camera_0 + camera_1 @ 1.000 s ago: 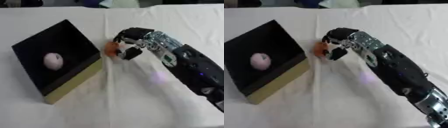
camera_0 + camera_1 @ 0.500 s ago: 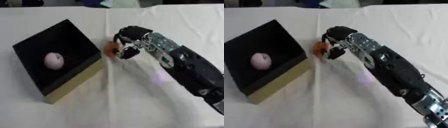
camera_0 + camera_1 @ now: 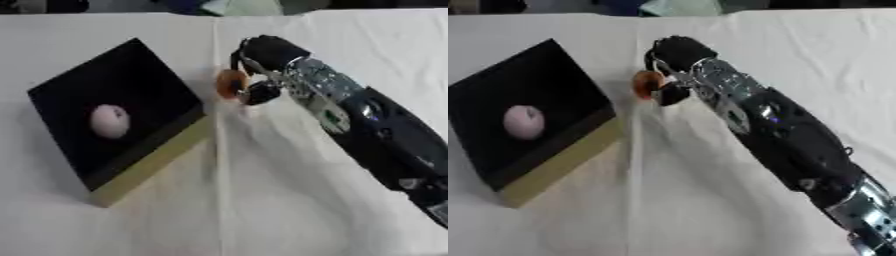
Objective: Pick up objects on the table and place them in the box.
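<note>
My right hand (image 3: 262,57) reaches in from the lower right, its fingers and thumb curled round a small orange object (image 3: 231,83) just off the box's right corner. The black box (image 3: 61,95) with tan side walls lies on the left of the table. A pale pink round object (image 3: 109,120) rests inside it. How high the orange object is above the cloth I cannot tell. My left hand shows in neither view.
A white cloth (image 3: 289,200) covers the table, with a fold running down its middle. Dark and pale green things (image 3: 227,6) lie at the far edge. My right forearm (image 3: 376,135) crosses the right half of the table.
The right hand with the orange object has shifted slightly up, beside the box's corner. The box and the pink object have not moved.
</note>
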Controlling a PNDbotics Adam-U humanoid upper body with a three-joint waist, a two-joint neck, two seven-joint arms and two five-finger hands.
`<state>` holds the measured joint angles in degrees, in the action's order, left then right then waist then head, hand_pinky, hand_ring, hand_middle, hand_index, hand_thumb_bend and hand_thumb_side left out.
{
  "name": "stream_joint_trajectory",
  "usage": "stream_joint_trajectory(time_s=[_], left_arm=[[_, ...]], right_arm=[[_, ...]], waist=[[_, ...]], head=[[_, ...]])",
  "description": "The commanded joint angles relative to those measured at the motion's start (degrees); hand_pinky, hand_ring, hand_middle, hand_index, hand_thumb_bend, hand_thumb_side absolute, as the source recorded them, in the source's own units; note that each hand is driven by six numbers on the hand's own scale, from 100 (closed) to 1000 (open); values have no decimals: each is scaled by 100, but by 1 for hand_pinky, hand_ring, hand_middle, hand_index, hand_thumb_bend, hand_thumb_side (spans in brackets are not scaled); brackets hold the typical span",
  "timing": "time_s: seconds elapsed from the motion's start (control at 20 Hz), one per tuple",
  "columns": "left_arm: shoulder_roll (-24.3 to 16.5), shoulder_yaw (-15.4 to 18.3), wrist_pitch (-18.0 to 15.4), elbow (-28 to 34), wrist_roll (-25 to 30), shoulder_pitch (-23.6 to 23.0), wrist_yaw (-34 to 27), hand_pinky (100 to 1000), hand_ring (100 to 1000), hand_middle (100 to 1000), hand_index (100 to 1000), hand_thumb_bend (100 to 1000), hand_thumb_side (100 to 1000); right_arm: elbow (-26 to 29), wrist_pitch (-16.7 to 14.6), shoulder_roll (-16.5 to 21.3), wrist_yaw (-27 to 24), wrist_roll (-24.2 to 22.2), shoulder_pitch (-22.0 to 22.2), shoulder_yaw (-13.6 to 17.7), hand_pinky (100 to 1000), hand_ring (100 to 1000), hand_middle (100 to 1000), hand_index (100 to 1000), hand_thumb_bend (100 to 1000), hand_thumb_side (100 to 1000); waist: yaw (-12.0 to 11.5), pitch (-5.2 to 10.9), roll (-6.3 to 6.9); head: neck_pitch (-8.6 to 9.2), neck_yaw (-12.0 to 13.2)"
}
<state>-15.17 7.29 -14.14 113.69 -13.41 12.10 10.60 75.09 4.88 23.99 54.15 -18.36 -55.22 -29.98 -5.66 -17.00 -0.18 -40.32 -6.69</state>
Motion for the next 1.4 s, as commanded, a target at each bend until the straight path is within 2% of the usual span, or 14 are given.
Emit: stream_joint_trajectory(time_s=[0.05, 0.4, 0.65, 1.05, 1.4], left_arm=[[-78, 42, -1, 91, 41, 41, 32, 730, 779, 830, 819, 100, 903], [-83, 45, 10, 91, 73, 38, 43, 730, 780, 830, 818, 100, 902], [-84, 41, 21, 91, 99, 34, 44, 730, 780, 831, 819, 100, 903], [-84, 17, 31, 91, 150, 34, 17, 729, 781, 832, 819, 100, 901], [-56, 25, 42, 91, 114, 47, -8, 729, 781, 833, 819, 100, 903]], right_arm=[[366, 128, 161, -138, -69, -199, 139, 739, 472, 399, 628, 100, 111], [929, 271, 164, -144, -297, -485, 275, 752, 475, 416, 654, 100, 100], [1221, 249, -41, -82, -384, -765, 335, 760, 476, 419, 660, 100, 100], [1089, 135, -885, 48, -356, -1244, 283, 756, 479, 417, 655, 100, 100], [772, -128, -1636, 349, -324, -1218, 77, 758, 483, 423, 661, 100, 100]], waist=[[5, 116, 6], [2, 128, 4], [-8, 147, 3], [-71, 189, 7], [-140, 172, 15]], head=[[-2, 16], [14, 27], [4, 27], [-10, -99], [-2, -196]])
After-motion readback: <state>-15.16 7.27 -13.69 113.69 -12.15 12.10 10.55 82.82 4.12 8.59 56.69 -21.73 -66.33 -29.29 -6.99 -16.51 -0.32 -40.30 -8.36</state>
